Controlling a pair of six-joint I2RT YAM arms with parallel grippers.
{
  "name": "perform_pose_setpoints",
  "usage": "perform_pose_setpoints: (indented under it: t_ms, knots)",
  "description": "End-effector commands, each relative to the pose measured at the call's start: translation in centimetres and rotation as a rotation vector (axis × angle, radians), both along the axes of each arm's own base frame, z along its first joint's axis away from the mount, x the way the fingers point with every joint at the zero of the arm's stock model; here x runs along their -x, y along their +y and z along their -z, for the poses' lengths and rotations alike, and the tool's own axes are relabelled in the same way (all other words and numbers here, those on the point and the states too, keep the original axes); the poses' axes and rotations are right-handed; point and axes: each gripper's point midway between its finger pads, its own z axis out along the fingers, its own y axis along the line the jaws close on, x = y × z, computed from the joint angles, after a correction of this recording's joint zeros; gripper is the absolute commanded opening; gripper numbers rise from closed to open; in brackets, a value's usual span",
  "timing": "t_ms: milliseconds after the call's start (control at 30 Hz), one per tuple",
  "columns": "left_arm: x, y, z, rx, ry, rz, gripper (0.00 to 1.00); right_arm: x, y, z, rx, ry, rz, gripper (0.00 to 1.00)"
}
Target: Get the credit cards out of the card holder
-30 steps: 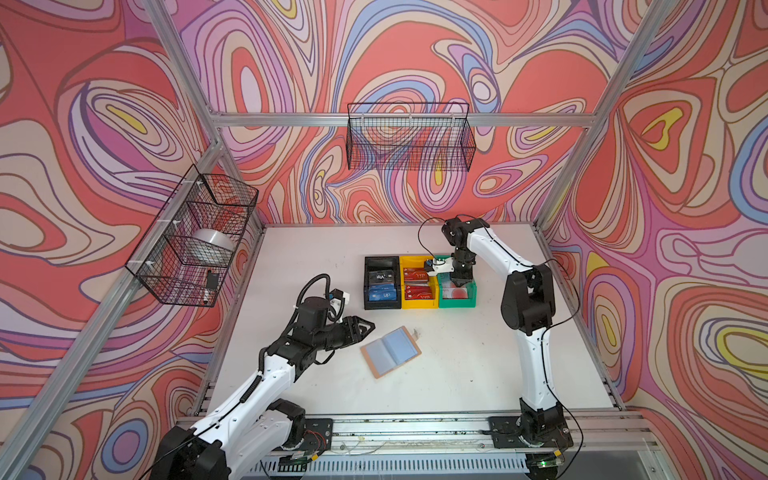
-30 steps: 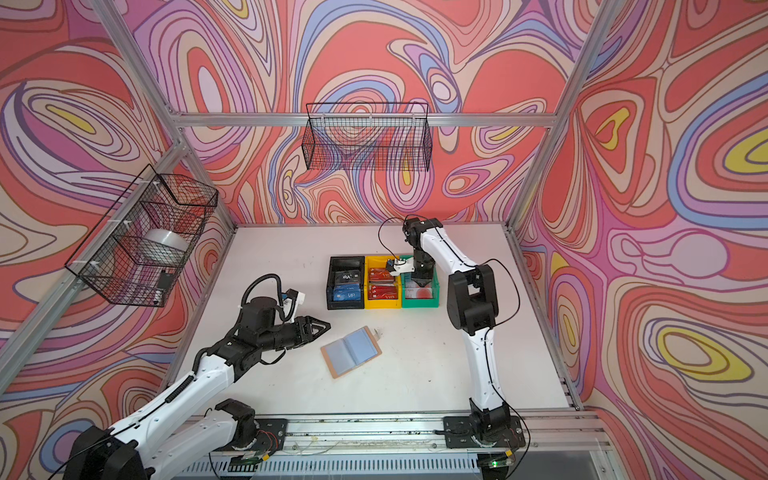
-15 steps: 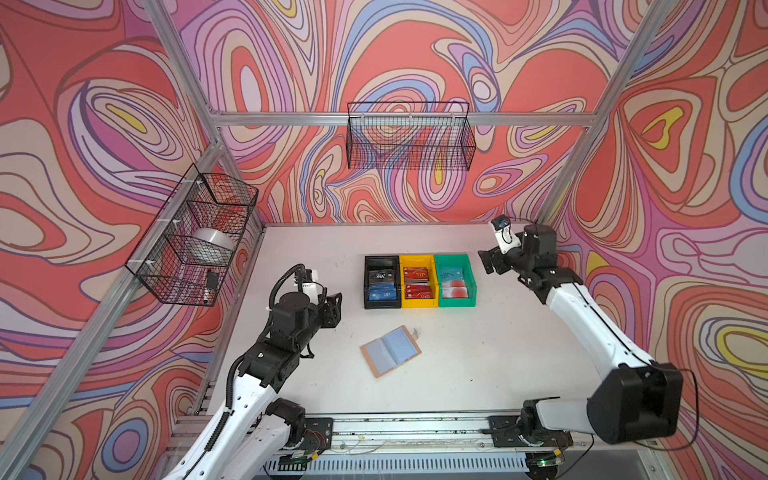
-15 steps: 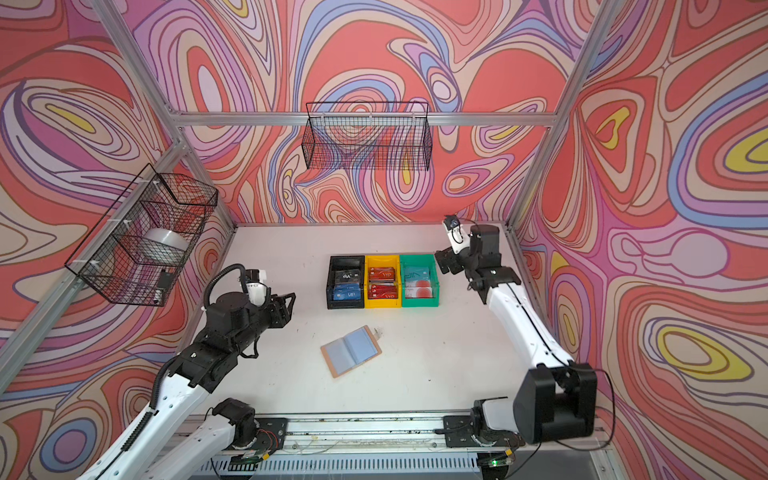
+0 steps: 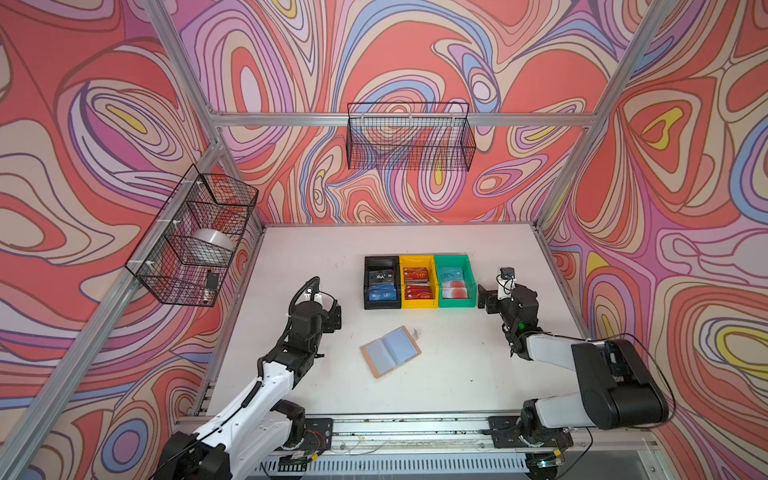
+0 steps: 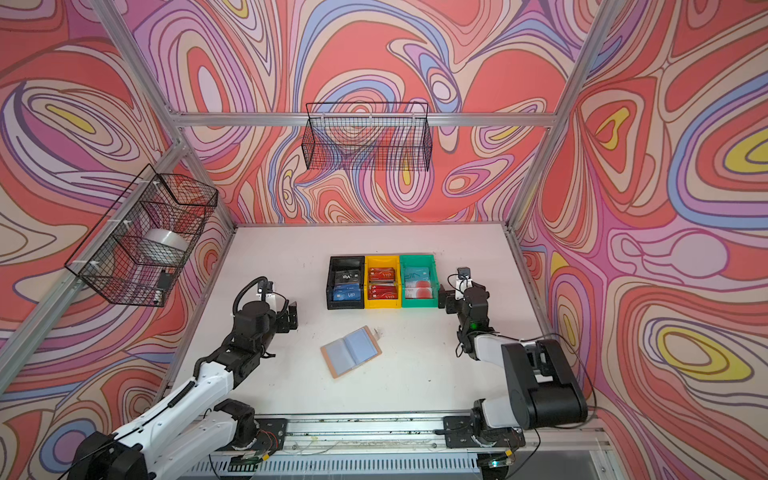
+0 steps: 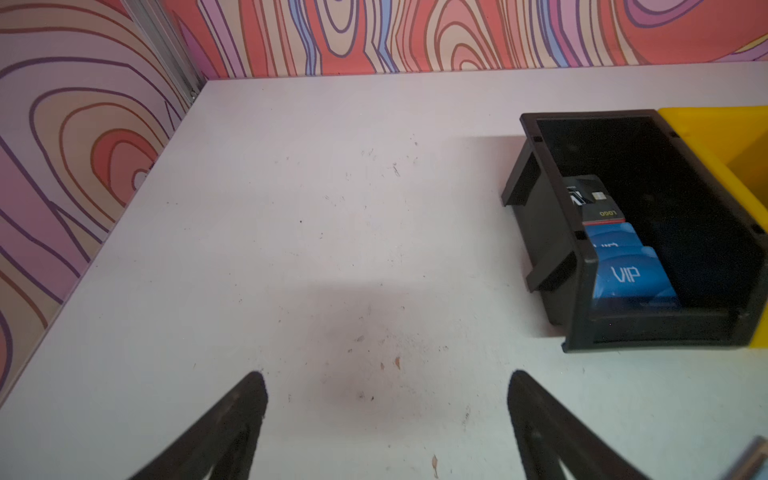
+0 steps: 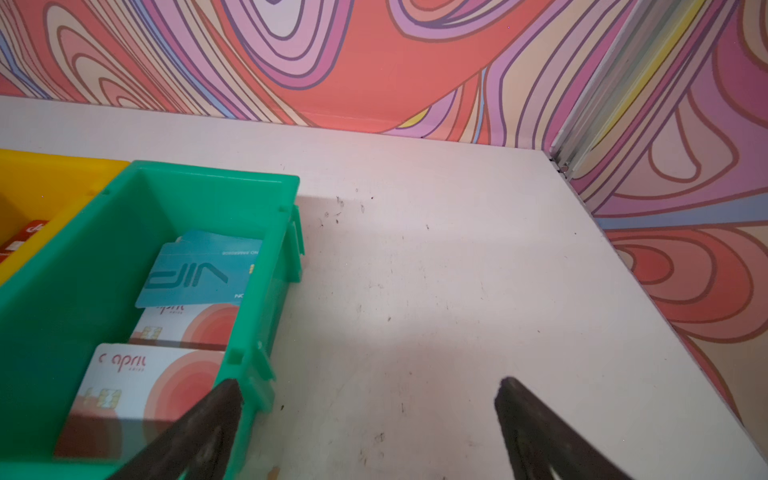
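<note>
Both the left gripper and the right gripper stand wide open, holding nothing; the card holder lies open on the bench between them, and the credit cards sit in the bins beyond it

Left hand and right hand hover low (well apart), each spread wide.

I see the tan card holder lying open and flat near the yellow bin; credit cards fill that bin and the 2 beside it, the black bin and the green bin.
</note>
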Motion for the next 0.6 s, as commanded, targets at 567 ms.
perform_pose_setpoints:
  t_ms: [567]
  knots:
    - [-5.2,5.2,2.1,0.037,-0.14,-0.044,0.98,-2.8,-0.9,-0.5,-0.035,-0.096,0.067,0.98]
